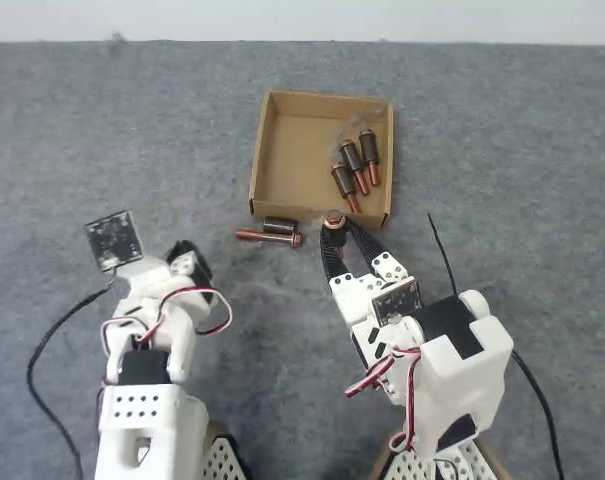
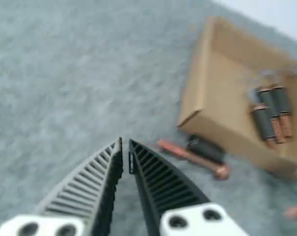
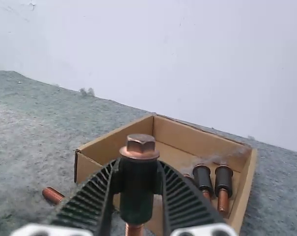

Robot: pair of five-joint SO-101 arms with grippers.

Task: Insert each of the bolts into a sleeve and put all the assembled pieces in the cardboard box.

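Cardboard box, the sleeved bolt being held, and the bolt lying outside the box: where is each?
cardboard box [image 1: 297, 150], high view, bare floor.
held sleeved bolt [image 3: 137, 189], right wrist view, black sleeve.
loose bolt [image 1: 250, 236], high view, threaded shaft.

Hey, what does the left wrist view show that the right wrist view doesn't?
Left wrist, not right: the left end effector, shut and empty, and the sleeve beside the bolt lying by the box. Right wrist, not left: the right end effector shut on an upright sleeved bolt, and the wall. Both: the box, sleeved bolts inside it, and the lying bolt's threaded end.
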